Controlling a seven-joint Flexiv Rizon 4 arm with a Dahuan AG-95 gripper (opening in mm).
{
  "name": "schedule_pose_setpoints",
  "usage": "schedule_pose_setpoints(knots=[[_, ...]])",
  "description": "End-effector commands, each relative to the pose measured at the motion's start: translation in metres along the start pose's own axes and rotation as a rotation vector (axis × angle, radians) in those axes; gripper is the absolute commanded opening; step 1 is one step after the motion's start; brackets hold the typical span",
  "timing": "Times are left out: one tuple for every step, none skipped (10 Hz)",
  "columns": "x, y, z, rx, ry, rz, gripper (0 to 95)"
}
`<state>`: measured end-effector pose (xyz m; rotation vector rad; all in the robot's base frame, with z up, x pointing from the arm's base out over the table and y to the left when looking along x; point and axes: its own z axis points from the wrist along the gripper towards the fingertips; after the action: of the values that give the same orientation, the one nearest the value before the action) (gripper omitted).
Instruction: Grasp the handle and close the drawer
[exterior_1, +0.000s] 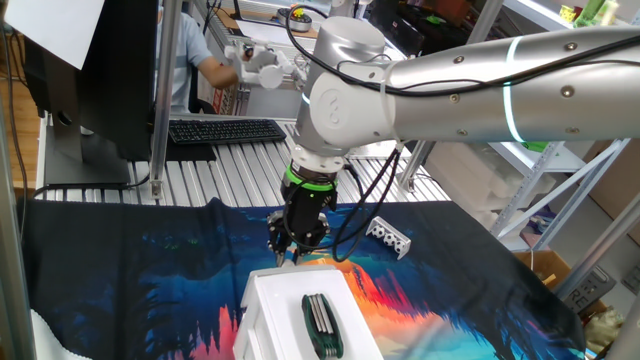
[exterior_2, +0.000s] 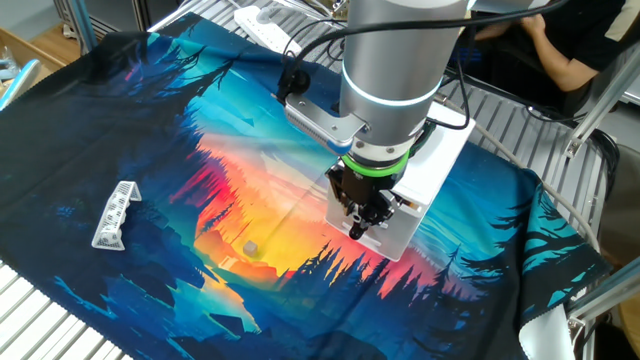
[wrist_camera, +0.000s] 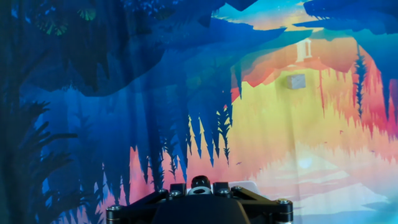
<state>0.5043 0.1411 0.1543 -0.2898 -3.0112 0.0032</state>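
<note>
Biggest risk, judging from here: pushing with a weak pinch, so the handle (wrist_camera: 249, 185) slips out, or shoving off-axis and scooting the whole white box unit (exterior_1: 300, 300) across the slick printed cloth (exterior_2: 150, 120) instead of closing the drawer (exterior_2: 415, 215). The jaws of the gripper (exterior_1: 288, 255) are nearly closed, and they sit right at the drawer front. Cluttered lab otherwise: slatted metal table (exterior_1: 240, 165), keyboard (exterior_1: 226, 130), person (exterior_1: 205, 62) behind, perforated block (exterior_2: 115, 215) well apart.
</note>
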Motion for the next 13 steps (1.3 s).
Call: schedule_pose_setpoints(knots=[[-0.001, 0.0, 0.0, -0.005, -0.008, 0.012, 0.0], [-0.001, 0.0, 0.0, -0.016, -0.01, 0.011, 0.0], [-0.001, 0.0, 0.0, -0.017, -0.014, 0.01, 0.0], [-0.001, 0.0, 0.0, -0.018, -0.019, 0.009, 0.0], [-0.001, 0.0, 0.0, -0.018, -0.02, 0.007, 0.0], [-0.001, 0.0, 0.0, -0.017, -0.018, 0.005, 0.0], [-0.001, 0.0, 0.0, -0.018, -0.014, 0.003, 0.0], [-0.001, 0.0, 0.0, -0.019, -0.013, 0.003, 0.0], [0.001, 0.0, 0.0, -0.02, -0.014, 0.002, 0.0], [0.004, -0.002, 0.002, -0.023, -0.017, -0.001, 0.0], [0.008, -0.003, 0.004, -0.03, -0.02, -0.004, 0.0], [0.01, -0.004, 0.003, -0.032, -0.021, -0.009, 0.0], [0.011, -0.004, 0.002, -0.033, -0.022, -0.011, 0.0]])
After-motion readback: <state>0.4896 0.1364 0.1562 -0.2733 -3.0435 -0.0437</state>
